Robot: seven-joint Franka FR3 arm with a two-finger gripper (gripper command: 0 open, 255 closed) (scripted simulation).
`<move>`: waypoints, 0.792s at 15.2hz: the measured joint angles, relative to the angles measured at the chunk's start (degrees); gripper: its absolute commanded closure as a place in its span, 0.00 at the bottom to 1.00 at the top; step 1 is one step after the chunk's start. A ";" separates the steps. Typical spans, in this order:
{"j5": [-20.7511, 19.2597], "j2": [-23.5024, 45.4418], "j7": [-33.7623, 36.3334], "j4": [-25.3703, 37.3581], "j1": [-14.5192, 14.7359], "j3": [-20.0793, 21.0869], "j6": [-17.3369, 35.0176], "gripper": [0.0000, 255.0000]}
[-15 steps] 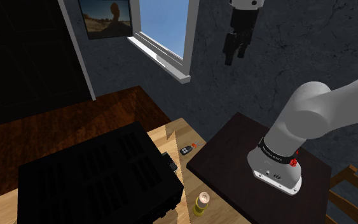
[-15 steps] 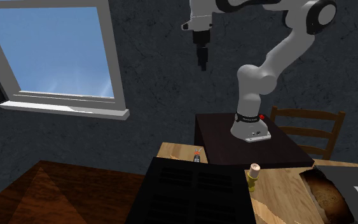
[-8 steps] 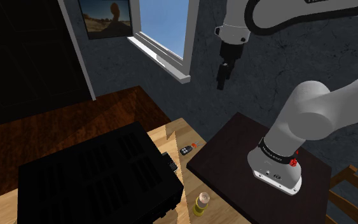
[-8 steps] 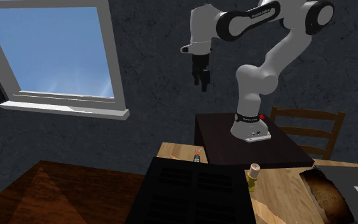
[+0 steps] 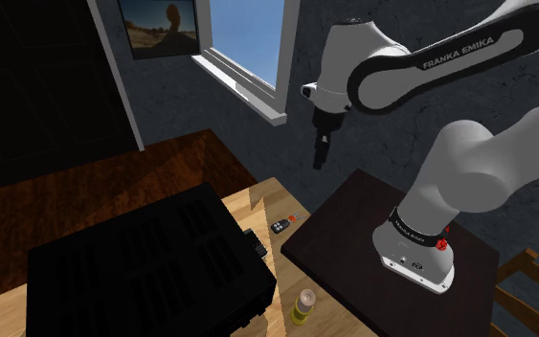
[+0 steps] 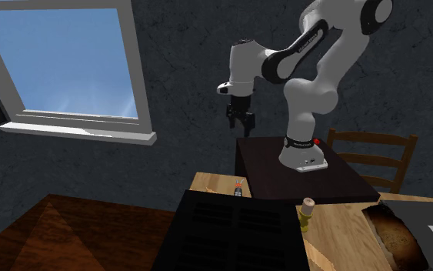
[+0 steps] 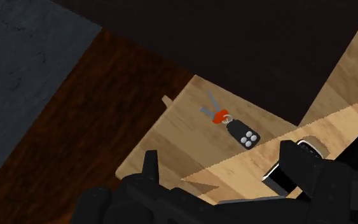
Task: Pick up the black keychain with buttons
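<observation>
The bench was a light wooden table on a dark brown wooden floor, in front of a rough dark grey wall with one white-framed window showing blue sky. My black two-finger gripper hung high in the air near this wall, over the far edge of my dark box stand. Its fingers stood apart and held nothing.

The black keychain with pale buttons lay flat near the far corner of the table, on the narrow bare strip between the stand and one large black slotted box. The air from my gripper down to it was free.

I counted one keychain, with four buttons, one orange ring and two grey keys, and one small yellowish bottle near the stand's front edge. One wooden chair stood behind the stand.
</observation>
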 measured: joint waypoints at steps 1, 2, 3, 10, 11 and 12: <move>0.09 2.41 -1.16 -0.92 0.91 -0.02 3.50 0.00; -0.12 3.58 -2.77 -1.93 1.46 -0.40 6.11 0.00; -0.08 5.79 -4.04 -3.09 2.34 -0.50 9.63 0.00; 1.05 24.40 -14.11 -6.14 8.99 -2.00 33.52 0.00; 1.89 27.56 -15.59 -5.96 10.52 -2.12 36.80 0.00; 3.09 30.89 -17.86 -6.18 11.99 -2.72 40.55 0.00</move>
